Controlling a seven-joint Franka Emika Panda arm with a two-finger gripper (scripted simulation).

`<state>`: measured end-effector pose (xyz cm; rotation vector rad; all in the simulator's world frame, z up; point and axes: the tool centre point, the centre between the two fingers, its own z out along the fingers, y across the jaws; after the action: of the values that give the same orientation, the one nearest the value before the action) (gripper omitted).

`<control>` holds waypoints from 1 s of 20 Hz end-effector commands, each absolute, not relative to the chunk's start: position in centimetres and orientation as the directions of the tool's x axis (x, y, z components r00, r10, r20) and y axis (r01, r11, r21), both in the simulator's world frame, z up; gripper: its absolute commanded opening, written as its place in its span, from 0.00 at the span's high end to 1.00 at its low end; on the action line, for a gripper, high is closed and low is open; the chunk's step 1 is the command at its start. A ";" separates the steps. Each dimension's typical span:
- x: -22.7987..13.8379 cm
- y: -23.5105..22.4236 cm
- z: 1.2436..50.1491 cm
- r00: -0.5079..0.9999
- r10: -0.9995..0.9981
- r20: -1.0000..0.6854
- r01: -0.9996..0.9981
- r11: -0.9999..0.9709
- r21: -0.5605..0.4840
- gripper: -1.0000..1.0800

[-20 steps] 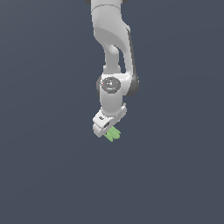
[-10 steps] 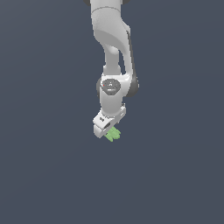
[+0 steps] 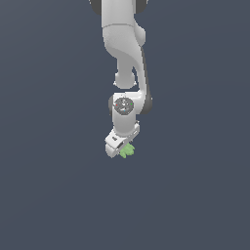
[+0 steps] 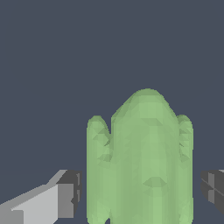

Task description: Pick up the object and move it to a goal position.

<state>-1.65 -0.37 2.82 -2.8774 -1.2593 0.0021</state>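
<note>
The object (image 4: pixel 142 162) sits between the two fingers (image 4: pixel 65 199), its long axis running away from the wrist and crosswise to the line on which they close; a narrow gap shows on each side, so the gripper (image 3: pixel 120 151) is open and holds nothing. In the exterior view the object (image 3: pixel 128 151) peeks out at the gripper's tip. It is light green, lumpy, with a tall rounded middle lobe and a smaller one on each flank.
</note>
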 end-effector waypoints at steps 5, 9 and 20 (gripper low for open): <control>-1.5 -0.4 2.2 0.678 0.735 0.000 0.735 -0.678 0.000 1.00; -1.5 -0.4 2.2 0.678 0.735 0.000 0.735 -0.678 0.000 1.00; -1.5 -0.8 3.4 0.678 0.735 0.000 0.735 -0.678 0.001 1.00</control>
<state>-1.54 -0.64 2.95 -2.8779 -1.2604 0.0009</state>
